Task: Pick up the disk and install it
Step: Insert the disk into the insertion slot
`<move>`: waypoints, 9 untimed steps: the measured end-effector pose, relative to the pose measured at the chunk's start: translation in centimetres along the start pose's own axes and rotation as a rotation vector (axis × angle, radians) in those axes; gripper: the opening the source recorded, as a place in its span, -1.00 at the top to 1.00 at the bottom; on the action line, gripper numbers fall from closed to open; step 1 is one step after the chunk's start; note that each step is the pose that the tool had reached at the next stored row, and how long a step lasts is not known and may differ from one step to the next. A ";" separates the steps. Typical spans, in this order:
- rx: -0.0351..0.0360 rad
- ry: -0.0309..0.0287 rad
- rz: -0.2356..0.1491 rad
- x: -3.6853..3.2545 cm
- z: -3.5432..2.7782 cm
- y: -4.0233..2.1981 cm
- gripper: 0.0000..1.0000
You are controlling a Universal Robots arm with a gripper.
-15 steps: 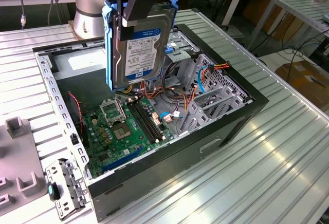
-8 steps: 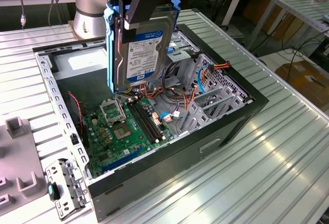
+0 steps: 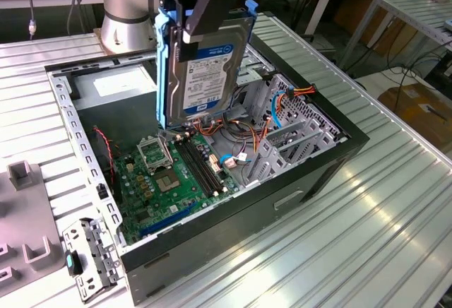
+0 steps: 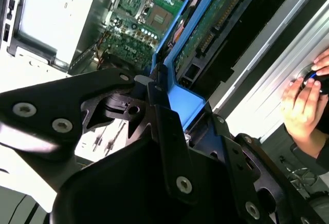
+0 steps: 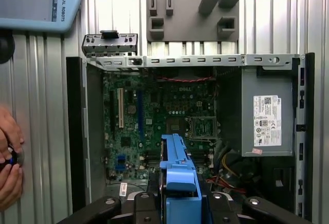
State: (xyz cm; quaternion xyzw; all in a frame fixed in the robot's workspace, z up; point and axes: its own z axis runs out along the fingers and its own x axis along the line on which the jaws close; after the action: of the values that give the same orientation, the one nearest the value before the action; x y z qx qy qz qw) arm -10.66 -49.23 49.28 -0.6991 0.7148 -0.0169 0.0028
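- Black gripper (image 4: 163,88) sits nearest: jaws clamped on one end of the flat silver metal disk (image 3: 212,68) with the white-and-blue label, biting its blue plastic bracket.
- Disk hangs on edge, clear above the green motherboard (image 3: 148,188) inside the open black computer case (image 3: 311,174).
- Handling: rigid, dense for its size, shock-sensitive. No knocks against the case walls.
- Bare circuit board on its underside faces the second wrist view; keep pads off that.
- Best hold: the metal side edges through the bracket. Plastic alone likely flexes.
- Exact pad contact is hidden behind the linkage. Probably bracket plus metal edge, can't confirm.
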 end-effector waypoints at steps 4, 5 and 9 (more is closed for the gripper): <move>-0.0001 0.0000 0.000 -0.05 0.19 -2.25 0.25; 0.0000 0.0000 0.000 -0.06 0.22 -2.63 0.25; 0.0001 0.0001 0.000 -0.10 0.34 -4.08 0.25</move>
State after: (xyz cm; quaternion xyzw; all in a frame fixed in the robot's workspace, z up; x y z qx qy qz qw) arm -6.57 -49.22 49.05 -0.6991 0.7148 -0.0169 0.0028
